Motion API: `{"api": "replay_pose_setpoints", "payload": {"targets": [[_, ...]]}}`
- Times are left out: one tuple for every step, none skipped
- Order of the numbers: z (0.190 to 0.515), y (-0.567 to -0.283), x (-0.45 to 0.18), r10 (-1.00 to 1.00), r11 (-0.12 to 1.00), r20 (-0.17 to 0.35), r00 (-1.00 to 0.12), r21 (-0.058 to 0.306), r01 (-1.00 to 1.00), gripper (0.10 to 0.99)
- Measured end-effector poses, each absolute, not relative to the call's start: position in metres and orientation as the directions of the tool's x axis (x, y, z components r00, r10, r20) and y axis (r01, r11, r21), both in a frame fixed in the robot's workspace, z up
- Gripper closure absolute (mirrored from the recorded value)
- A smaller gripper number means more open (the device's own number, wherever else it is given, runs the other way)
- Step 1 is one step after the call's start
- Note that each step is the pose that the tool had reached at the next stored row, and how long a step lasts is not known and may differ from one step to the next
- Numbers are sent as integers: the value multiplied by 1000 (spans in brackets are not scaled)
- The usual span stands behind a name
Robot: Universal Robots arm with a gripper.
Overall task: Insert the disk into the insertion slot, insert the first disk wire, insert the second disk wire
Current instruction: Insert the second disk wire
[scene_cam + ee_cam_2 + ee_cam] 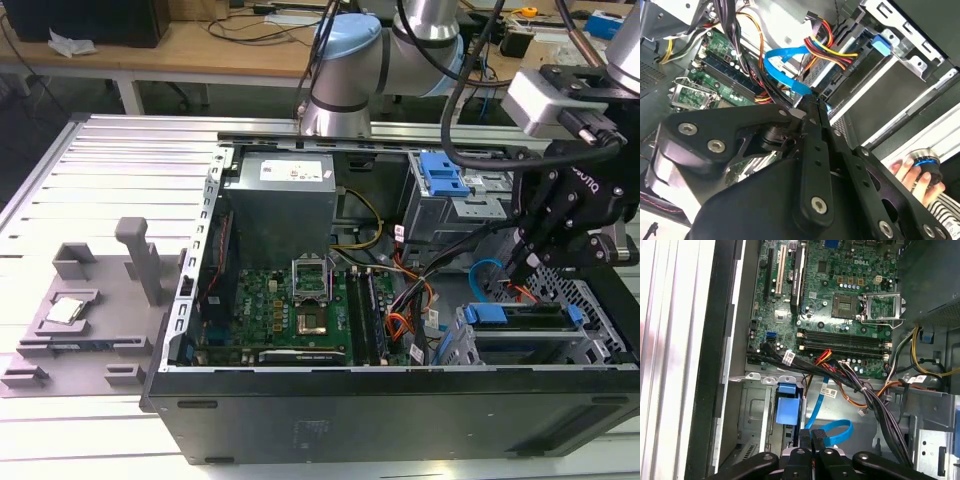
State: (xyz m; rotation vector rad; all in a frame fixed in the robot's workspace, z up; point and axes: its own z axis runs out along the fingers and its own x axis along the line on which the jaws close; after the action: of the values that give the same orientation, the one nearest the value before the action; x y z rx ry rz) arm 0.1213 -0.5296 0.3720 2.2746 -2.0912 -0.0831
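Observation:
The disk point(520, 312), in its blue carrier, lies inside the insertion slot point(598, 312) of the grey perforated cage at the exterior view's right. My gripper point(518, 268) hangs just above the disk's inner end, shut on the end of a flat blue disk wire point(782, 75). This wire loops beside the fingertips point(805, 439) in both wrist views. A red, yellow and black wire bundle point(826, 47) runs to a black plug at the disk's edge. The carrier's blue handle point(788, 409) shows by the cage.
The open computer case holds a green motherboard point(290, 310), a grey power supply point(280, 205) and a taller grey box with a blue latch point(442, 175). Black cable bundles point(875, 400) cross beside the cage. A grey fixture point(90, 300) lies outside. A person's hand point(912, 175) grips a round knob.

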Motion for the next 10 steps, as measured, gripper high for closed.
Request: {"api": "replay_pose_setpoints", "payload": {"targets": [[371, -535, 121, -996, -84, -5, 84, 74, -994, 945], [371, -536, 121, -996, -84, -5, 84, 74, -994, 945], [371, -536, 121, -996, -84, -5, 84, 74, -994, 945], [371, -537, 121, -996, -84, -5, 84, 74, -994, 945], [371, -537, 121, -996, -84, -5, 84, 74, -994, 929], [371, -537, 121, -996, -84, -5, 84, 74, -994, 871], [371, -537, 121, -996, -84, -5, 84, 74, -994, 871], [371, -537, 121, -996, -84, -5, 84, 74, -994, 812], [371, -537, 121, -996, -84, -5, 84, 74, -994, 745], [371, -535, 121, -996, -85, -5, 85, 74, -994, 745]]}}
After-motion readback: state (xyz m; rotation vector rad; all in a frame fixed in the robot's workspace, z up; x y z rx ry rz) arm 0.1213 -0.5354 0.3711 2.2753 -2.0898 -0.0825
